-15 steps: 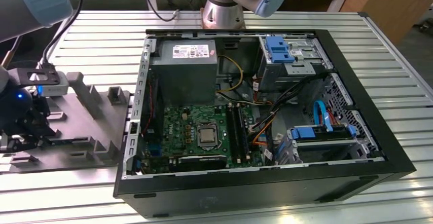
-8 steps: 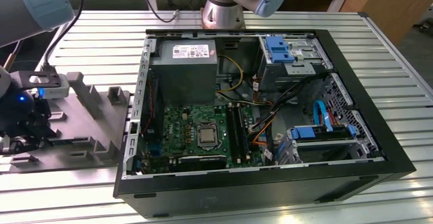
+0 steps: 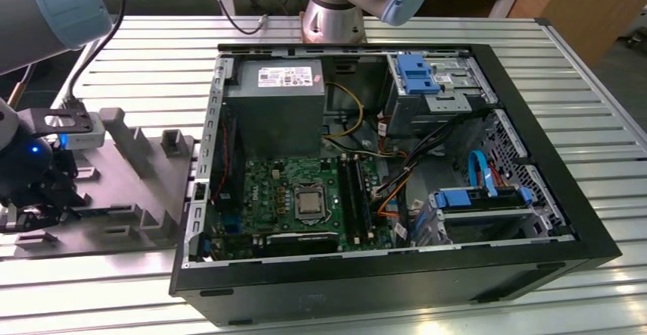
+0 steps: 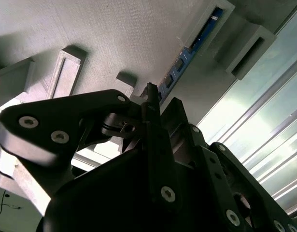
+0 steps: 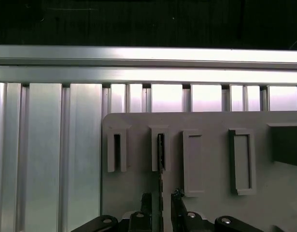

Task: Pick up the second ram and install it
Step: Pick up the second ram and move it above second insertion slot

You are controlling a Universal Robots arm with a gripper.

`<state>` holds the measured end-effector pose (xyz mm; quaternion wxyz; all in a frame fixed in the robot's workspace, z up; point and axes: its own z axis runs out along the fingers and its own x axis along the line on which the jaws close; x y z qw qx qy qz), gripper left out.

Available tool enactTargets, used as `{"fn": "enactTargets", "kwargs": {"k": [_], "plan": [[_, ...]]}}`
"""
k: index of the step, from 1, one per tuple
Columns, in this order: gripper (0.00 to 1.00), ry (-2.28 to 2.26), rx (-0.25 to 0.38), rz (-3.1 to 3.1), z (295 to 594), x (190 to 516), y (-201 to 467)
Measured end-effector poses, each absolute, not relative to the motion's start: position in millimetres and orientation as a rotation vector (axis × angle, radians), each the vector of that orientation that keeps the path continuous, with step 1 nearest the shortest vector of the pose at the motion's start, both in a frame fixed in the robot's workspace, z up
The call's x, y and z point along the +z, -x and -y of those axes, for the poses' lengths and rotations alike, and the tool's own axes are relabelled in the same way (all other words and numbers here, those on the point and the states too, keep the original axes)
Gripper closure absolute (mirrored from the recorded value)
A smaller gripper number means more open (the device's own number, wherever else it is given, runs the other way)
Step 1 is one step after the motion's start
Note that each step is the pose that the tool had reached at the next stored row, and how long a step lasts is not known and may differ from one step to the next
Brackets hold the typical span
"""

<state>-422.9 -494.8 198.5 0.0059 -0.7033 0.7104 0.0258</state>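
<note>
Poised at grey holder tray (image 5: 134, 193) with gripper (image 5: 161, 199) spread open either side of edge-standing second ram (image 5: 161, 176), unclamped.

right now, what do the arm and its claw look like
The arm is silver-grey tubing with pale blue joint caps, and a black cable runs down toward the wrist. The claw is matt black, with angular linked fingers pinned by silver screws. A small blue light glows on the dark wrist unit.
</note>
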Motion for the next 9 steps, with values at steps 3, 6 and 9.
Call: {"fn": "enactTargets", "kwargs": {"k": [3,6,9], "plan": [[0.7,2.201,0.081,-2.223,494.8,198.4,422.9],[0.72,2.201,0.081,-2.223,494.8,198.3,422.9],[0.79,2.201,0.081,-2.223,494.8,198.3,422.9]]}}
